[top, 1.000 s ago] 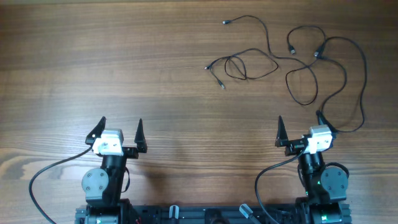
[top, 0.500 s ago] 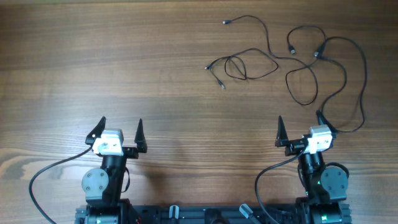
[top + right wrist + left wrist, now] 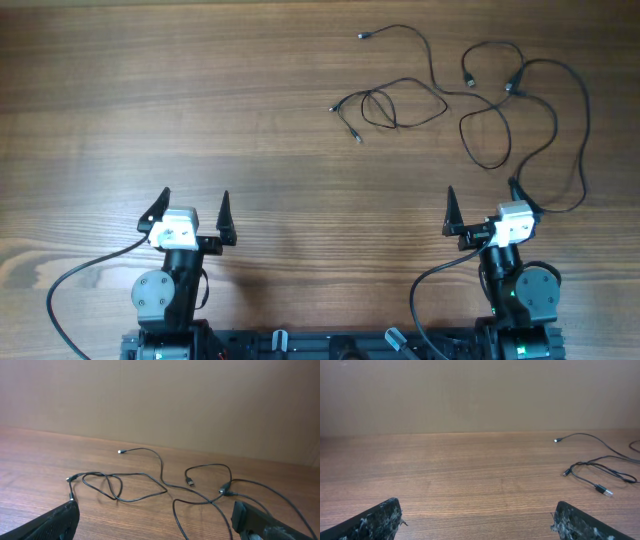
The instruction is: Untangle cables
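Observation:
Several thin black cables [image 3: 470,95] lie tangled on the wooden table at the far right, with small plug ends, some silver-tipped. One looped cable [image 3: 390,105] lies left of the rest. They show in the right wrist view [image 3: 150,487] and partly in the left wrist view [image 3: 600,470]. My left gripper [image 3: 192,212] is open and empty at the near left, far from the cables. My right gripper [image 3: 482,208] is open and empty at the near right. A cable loop runs close by its right finger.
The thicker black arm cables [image 3: 80,275] curl beside each arm base at the near edge. The wooden table [image 3: 200,100] spreads to the left of the cables. A plain wall [image 3: 480,395] stands behind the table's far edge.

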